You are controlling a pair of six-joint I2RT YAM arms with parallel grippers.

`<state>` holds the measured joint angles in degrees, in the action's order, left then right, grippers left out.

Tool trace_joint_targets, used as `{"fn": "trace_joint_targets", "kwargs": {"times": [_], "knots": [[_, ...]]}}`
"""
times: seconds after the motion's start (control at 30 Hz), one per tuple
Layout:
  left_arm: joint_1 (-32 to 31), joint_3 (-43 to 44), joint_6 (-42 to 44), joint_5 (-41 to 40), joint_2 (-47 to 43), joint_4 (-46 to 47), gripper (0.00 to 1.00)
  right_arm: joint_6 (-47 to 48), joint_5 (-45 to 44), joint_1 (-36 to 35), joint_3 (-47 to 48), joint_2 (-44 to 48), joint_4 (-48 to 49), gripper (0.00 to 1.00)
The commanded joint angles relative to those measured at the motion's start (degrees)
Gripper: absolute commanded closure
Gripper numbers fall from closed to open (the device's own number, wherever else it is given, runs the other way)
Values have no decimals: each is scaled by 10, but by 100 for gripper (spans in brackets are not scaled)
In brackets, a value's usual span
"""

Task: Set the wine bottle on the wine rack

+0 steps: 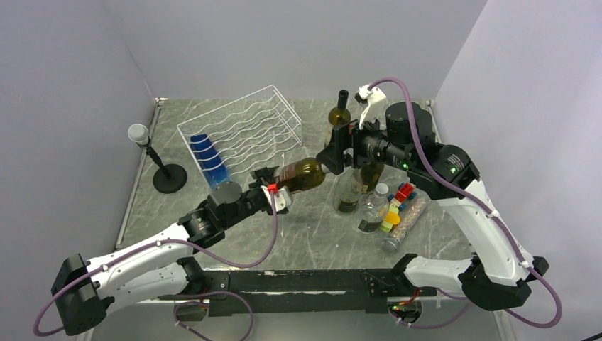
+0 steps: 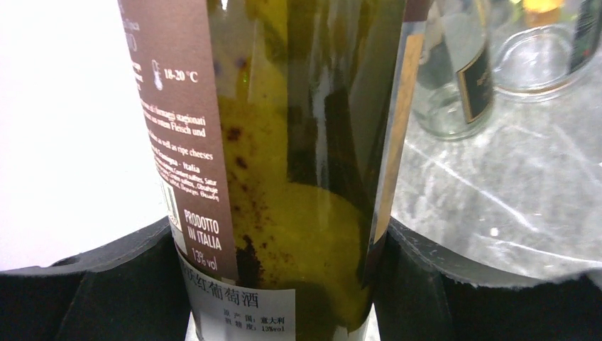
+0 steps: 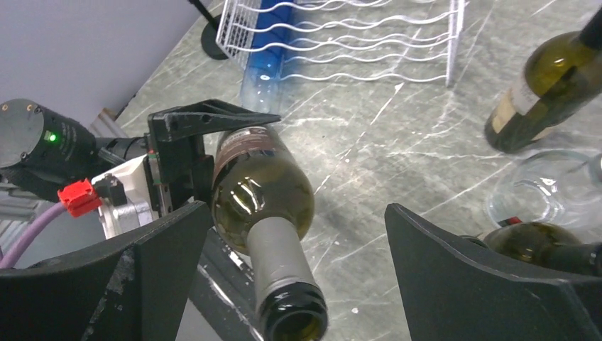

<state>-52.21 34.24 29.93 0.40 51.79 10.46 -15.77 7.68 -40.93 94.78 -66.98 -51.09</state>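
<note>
The wine bottle [image 1: 302, 174] is dark green glass with a brown label and is held level above the table. My left gripper [image 1: 273, 186] is shut on its lower body; the bottle fills the left wrist view [image 2: 298, 177] between the black fingers [image 2: 113, 284]. My right gripper [image 1: 330, 160] is open, its fingers spread either side of the bottle's open neck [image 3: 284, 270] without touching it. The white wire wine rack [image 1: 241, 131] stands at the back left, beyond the bottle, and also shows in the right wrist view [image 3: 341, 35].
A blue bottle [image 1: 211, 162] lies in the rack's left cradle. A black microphone stand [image 1: 169, 177] stands at far left. Upright bottles [image 1: 339, 114] [image 1: 349, 188], a clear bottle [image 1: 372, 209] and colourful toy pieces [image 1: 397, 202] crowd the right side under my right arm.
</note>
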Motion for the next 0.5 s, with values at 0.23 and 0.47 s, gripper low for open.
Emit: {"fn": "trace_joint_targets", "kwargs": {"times": [0.23,0.47], "knots": [[0,21,211,-95,14,134,99,89,-46,-1,106,-1,-68,1],[0,26,255,-75,18,128,99,170,-2,0,138,-44,-154,10]]}}
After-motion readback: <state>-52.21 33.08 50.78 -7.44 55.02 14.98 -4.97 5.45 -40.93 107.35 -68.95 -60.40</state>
